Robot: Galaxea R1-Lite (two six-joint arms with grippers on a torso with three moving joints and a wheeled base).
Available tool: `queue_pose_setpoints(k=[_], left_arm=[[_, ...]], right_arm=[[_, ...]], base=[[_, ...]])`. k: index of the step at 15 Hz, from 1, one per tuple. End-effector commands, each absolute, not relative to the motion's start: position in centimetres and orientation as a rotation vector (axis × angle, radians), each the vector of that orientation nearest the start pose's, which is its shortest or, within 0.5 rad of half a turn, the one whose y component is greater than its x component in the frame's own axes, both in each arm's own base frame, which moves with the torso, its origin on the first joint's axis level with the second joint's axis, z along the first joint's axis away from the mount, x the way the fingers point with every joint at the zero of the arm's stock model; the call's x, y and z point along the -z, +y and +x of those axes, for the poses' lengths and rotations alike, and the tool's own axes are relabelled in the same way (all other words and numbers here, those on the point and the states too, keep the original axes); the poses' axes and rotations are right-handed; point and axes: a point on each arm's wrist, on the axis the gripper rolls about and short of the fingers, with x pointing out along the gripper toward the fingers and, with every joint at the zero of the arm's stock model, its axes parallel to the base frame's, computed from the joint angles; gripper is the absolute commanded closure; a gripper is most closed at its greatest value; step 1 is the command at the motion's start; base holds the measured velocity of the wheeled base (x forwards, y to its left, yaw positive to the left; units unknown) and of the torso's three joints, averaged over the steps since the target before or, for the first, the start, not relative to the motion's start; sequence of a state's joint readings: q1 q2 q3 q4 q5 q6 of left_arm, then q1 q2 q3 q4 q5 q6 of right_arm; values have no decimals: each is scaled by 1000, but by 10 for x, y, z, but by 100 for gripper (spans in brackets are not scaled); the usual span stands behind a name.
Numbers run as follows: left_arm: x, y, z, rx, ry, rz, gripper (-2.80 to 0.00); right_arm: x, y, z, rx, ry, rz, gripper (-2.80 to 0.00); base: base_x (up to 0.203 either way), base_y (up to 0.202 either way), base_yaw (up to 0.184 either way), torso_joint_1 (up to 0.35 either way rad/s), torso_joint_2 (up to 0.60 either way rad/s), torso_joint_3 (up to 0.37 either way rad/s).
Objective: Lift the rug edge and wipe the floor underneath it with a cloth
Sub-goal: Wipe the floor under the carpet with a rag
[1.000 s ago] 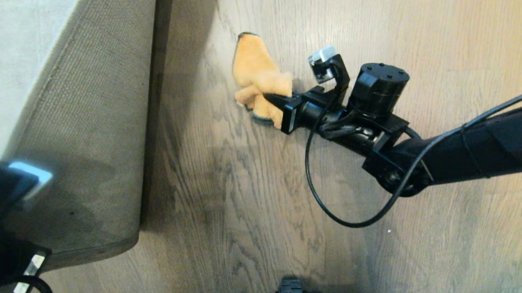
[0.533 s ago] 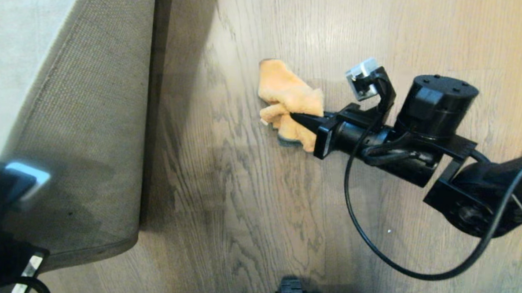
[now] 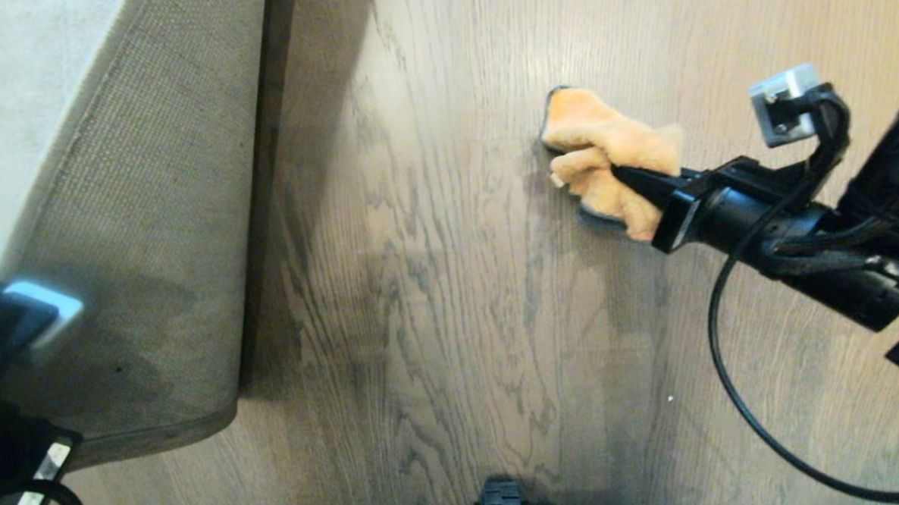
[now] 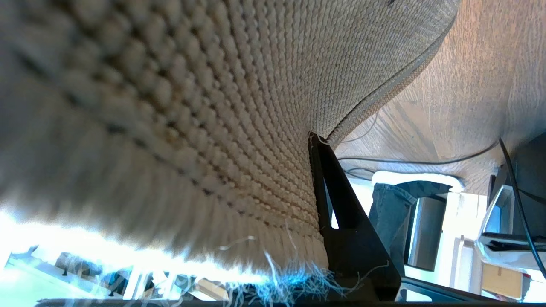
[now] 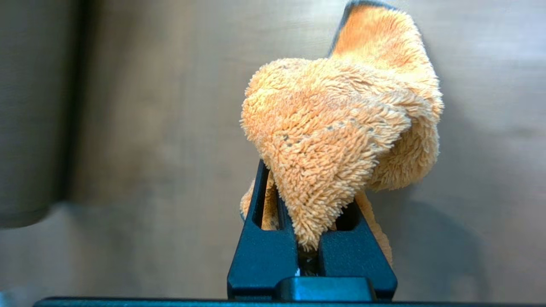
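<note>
The rug edge is folded up and over at the left, its tan mesh backing facing me. My left gripper is shut on the rug edge; one black finger lies against the backing and the other is hidden behind it. My right gripper reaches in low from the right, shut on the fuzzy orange cloth. The cloth's loose part hangs above the brown wood-grain floor, well right of the rug. In the right wrist view the cloth bulges out between the pinching jaws of the right gripper.
A black cable loops down from the right arm over the floor. Part of my base shows at the bottom middle. In the left wrist view a person's jeans leg stands beyond the rug corner, with thin cables on the floor nearby.
My right arm has lifted the cloth and carried it above the floor to the right, away from the lifted rug. The left arm and the rug edge have not moved.
</note>
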State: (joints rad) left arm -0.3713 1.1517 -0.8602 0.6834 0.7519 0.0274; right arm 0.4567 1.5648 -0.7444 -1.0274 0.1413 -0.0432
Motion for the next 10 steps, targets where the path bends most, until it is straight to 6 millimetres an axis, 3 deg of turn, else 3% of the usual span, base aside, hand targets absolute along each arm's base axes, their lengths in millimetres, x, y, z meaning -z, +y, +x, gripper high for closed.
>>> queue_pose_setpoints(k=[1,5,10], left_arm=[[-216,-29,118,-343,837,551,0],[-217,-29,118,-344,835,551,0],[-218,-30,116,-330,824,554,0]], right_arm=[[-256,86,231,-478,-269,-19,0],[-247,34,209,-285,-254,-52,0],[-231,22,168,-249,-244,-63,0]], base=[[0,0,0,0,0,0],[0,0,0,0,0,0],[0,0,0,0,0,0]])
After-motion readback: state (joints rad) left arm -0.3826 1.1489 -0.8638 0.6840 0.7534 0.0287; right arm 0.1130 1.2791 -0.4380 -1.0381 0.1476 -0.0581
